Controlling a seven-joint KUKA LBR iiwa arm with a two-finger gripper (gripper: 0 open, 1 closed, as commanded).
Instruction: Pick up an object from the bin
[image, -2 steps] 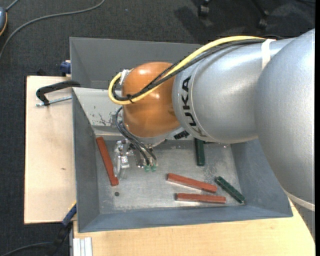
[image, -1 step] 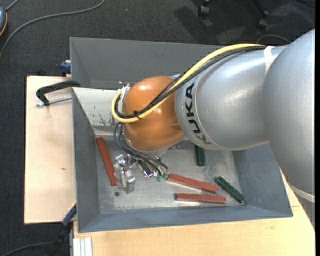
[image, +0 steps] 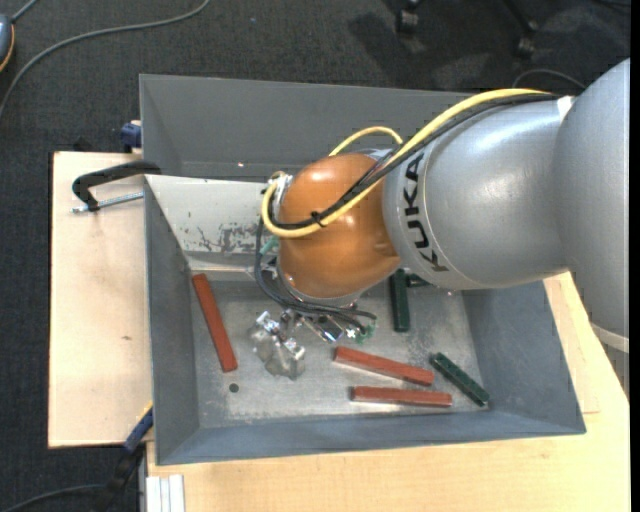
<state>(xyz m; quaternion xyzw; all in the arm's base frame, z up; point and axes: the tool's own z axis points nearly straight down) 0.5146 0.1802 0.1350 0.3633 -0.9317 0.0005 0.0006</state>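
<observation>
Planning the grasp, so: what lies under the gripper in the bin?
Around the gripper only grey bin floor shows; the nearest thing is a red-brown stick just beside it. Whatever sits directly beneath the gripper is covered.

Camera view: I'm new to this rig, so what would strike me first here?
The silver arm with its orange cover looms over the middle of the grey bin, its gripper low near the floor. A red-brown stick lies at left, two more in front, and dark green sticks at right.
</observation>
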